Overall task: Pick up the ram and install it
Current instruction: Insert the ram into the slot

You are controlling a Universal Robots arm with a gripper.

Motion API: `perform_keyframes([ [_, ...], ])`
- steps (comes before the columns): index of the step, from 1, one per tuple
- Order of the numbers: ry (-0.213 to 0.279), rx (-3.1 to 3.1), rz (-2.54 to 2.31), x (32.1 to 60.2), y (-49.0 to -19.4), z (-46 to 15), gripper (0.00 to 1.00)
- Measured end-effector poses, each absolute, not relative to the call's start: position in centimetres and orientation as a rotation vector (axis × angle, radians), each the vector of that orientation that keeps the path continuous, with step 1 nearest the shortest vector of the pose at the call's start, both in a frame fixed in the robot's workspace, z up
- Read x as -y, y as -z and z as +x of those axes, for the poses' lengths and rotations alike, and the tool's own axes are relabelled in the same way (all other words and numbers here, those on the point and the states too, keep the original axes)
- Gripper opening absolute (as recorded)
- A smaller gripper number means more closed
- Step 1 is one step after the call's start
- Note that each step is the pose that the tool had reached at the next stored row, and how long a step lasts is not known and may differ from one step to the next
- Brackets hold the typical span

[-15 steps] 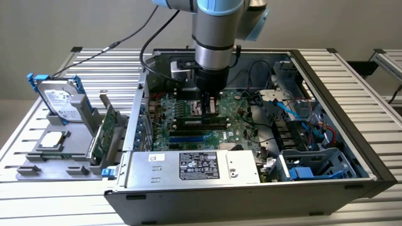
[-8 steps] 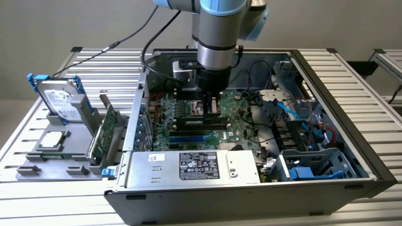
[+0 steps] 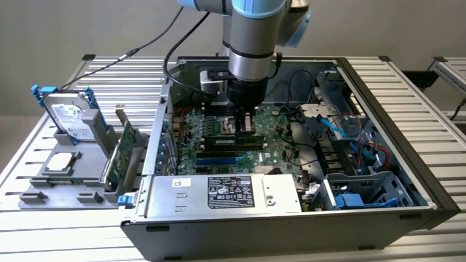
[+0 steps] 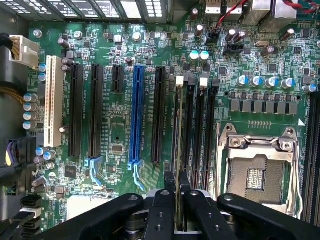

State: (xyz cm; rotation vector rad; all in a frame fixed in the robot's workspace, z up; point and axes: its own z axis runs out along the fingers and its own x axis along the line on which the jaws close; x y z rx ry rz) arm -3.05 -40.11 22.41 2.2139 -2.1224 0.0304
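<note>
We're seeing the claw (image 4: 178, 181) pinching the ram (image 4: 179, 130) edge-on. Its long axis is running parallel to the black memory slots (image 4: 210, 130), directly over one.

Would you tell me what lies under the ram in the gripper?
A black motherboard slot with a pale end latch; the ram, seen edge-on, covers the slot's opening.
</note>
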Motion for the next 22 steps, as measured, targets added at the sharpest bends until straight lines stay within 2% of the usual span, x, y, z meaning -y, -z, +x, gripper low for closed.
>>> perform_keyframes([
  [22,-0.037,2.121,2.208,39.72,-22.21,-3.27,0.14],
])
